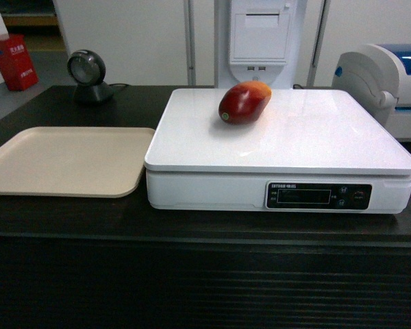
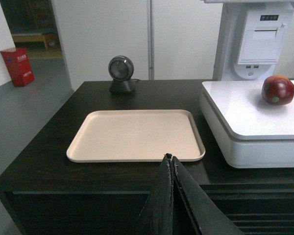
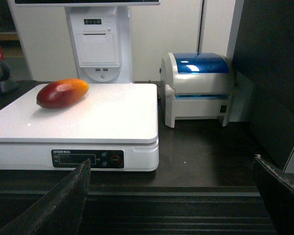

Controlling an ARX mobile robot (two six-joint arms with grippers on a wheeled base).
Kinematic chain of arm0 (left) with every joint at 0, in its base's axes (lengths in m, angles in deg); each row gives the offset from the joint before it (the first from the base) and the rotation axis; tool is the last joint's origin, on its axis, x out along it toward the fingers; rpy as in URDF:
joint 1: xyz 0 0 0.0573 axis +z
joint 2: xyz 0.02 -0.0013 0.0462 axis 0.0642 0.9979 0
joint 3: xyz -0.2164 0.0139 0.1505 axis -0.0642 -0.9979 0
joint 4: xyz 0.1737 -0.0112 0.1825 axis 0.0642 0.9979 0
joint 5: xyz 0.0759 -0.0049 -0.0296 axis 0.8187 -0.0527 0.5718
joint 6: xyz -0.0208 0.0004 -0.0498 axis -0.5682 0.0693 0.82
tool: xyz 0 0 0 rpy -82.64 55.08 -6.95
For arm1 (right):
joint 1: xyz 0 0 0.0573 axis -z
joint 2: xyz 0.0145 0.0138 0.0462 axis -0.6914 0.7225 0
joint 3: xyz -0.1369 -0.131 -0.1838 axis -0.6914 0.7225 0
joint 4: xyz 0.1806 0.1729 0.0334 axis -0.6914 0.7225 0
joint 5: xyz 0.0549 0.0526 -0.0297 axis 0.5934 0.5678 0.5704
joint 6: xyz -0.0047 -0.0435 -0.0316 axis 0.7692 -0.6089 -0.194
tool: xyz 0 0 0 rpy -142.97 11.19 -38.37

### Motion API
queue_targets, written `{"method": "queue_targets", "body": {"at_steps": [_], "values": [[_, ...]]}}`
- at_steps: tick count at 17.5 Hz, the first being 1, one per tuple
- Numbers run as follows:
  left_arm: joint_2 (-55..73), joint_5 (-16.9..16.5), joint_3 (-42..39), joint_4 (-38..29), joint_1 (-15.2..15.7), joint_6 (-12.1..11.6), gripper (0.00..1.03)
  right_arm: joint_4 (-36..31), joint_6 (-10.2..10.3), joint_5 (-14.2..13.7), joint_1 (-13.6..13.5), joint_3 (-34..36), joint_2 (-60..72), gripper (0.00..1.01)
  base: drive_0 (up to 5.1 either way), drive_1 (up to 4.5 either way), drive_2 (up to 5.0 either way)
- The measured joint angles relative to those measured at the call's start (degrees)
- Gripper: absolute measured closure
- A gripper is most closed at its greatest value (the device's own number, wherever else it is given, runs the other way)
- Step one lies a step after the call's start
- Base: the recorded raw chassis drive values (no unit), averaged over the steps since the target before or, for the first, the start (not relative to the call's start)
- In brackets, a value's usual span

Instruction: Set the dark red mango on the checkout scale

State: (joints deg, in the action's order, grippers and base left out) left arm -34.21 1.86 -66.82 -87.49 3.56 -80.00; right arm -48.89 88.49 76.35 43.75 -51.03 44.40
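Mango (image 1: pixel 244 102) lying lengthwise on scale (image 1: pixel 294 137), task apparently complete | left gripper (image 2: pixel 172 161) jaws closed, empty | right gripper (image 3: pixel 171 171) jaws spread, nearer, fruit ahead-left.

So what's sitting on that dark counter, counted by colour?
White: 2, the scale and the label printer with the blue lid
Beige: 1, the flat tray
Dark red: 1, the mango, lying on the scale
Dark grey: 1, the round barcode scanner
Total: 5
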Motion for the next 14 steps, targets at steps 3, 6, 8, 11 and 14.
{"method": "queue_targets", "body": {"at_steps": [3, 6, 8, 11, 14], "values": [[0.0, 0.02, 0.0, -0.04, 0.0, 0.0, 0.74, 0.02, 0.0, -0.02, 0.0, 0.0, 0.0, 0.03, 0.0, 0.0, 0.0], [0.0, 0.02, 0.0, -0.04, 0.0, 0.02, 0.32, 0.02, 0.0, -0.02, 0.0, 0.0, 0.0, 0.03, 0.0, 0.0, 0.0], [0.0, 0.02, 0.0, -0.04, 0.0, 0.0, 0.05, 0.02, 0.0, -0.02, 0.0, 0.0, 0.0, 0.03, 0.0, 0.0, 0.0], [0.0, 0.02, 0.0, -0.04, 0.0, 0.0, 0.05, 0.02, 0.0, -0.02, 0.0, 0.0, 0.0, 0.03, 0.0, 0.0, 0.0], [0.0, 0.02, 0.0, -0.04, 0.0, 0.0, 0.05, 0.02, 0.0, -0.02, 0.0, 0.0, 0.0, 0.03, 0.0, 0.0, 0.0]]}}
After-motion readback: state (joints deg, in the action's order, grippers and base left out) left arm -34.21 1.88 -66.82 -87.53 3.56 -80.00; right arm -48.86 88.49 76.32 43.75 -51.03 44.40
